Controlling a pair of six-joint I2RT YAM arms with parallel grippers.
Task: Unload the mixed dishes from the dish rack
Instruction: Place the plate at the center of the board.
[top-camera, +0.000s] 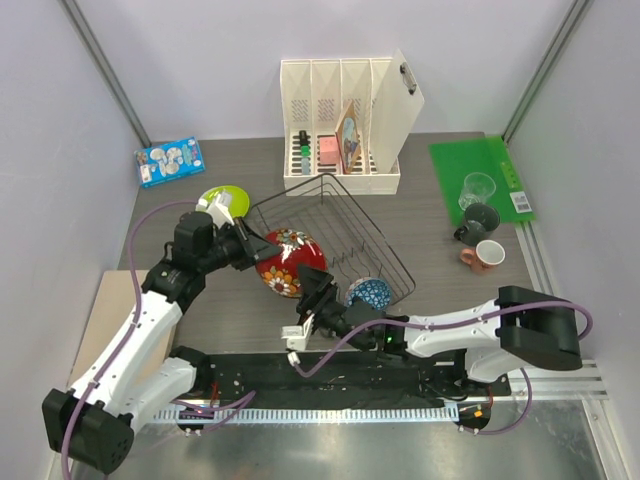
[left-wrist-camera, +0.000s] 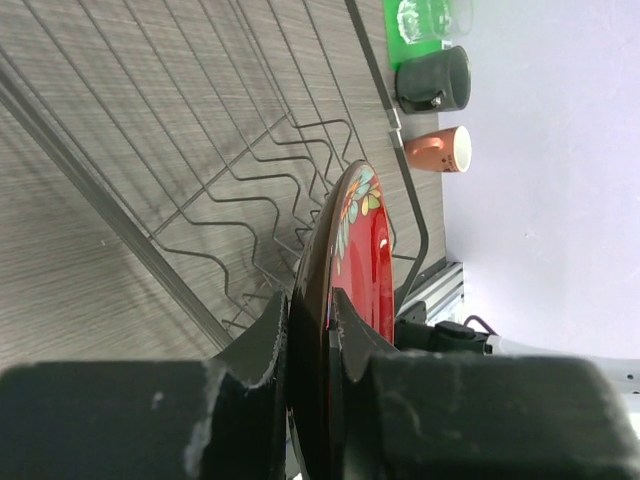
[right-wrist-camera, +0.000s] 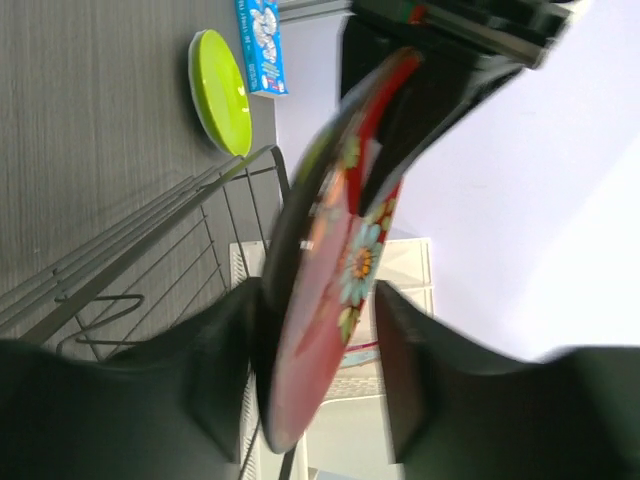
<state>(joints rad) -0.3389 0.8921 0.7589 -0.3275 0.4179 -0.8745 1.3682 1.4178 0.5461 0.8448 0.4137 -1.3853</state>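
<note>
Counting from the left, the lime-green plate (top-camera: 222, 200) is already out, lying flat on the table (top-camera: 430, 250) just beside the dish rack (top-camera: 340, 225). It is a smooth, glossy disc with a shallow raised lip.

Next comes the left claw (left-wrist-camera: 310, 320), clenched on the rim of the red floral plate (top-camera: 290, 262). This plate is held tilted, face up, at the rack's near left side. Whether it has fully cleared the wires I cannot tell. Its face is shiny red glaze with painted flowers, its back and rim look dark, and it is thin and round.

The right claw (right-wrist-camera: 320, 300) straddles the same plate from the opposite side. Its jaws are released, with a gap showing beside one finger, so the hold looks to belong to the left claw alone.

The rack itself is thin dark wire, an open rectangular basket with zigzag prongs, and most of it is bare. One dish remains in its near right corner, the blue patterned bowl (top-camera: 368, 293), rounded and glazed.

Far right, well apart from the rack, stand three unloaded pieces. The clear glass (top-camera: 478, 190) sits on a green mat (top-camera: 480, 160), with the matte dark grey mug (top-camera: 478, 222) and the pink mug (top-camera: 485, 255) nearer. No white plate shows anywhere.

By my reckoning the job is mostly done, with the red plate to set down and the bowl to lift.
</note>
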